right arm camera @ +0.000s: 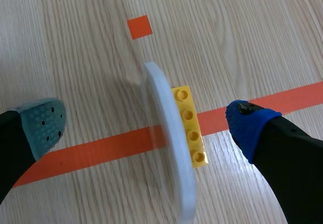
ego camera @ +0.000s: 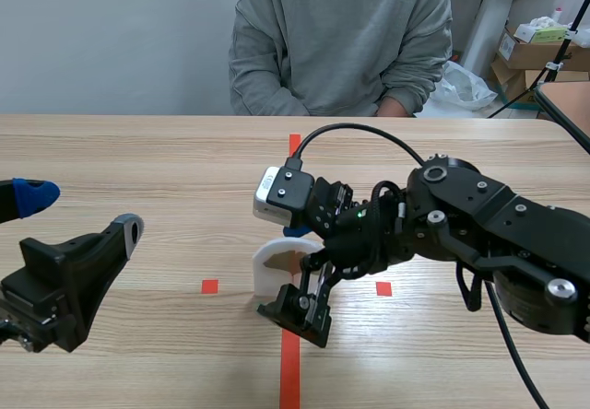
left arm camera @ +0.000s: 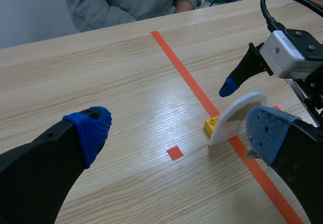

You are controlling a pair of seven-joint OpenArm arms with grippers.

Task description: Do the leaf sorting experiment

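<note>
Inside the right tool (right arm camera: 146, 124) stand white disc (right arm camera: 169, 158) and yellow brick (right arm camera: 189, 125).

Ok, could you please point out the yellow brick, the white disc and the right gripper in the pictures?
yellow brick (right arm camera: 189, 125), right wrist view, on its studded top face.
white disc (right arm camera: 169, 148), right wrist view, on its rim, seen edge-on.
right gripper (right arm camera: 146, 123), right wrist view, midway between its open fingertips.

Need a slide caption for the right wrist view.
Open right tool straddles a white plate tipped on edge against a yellow brick.
</note>
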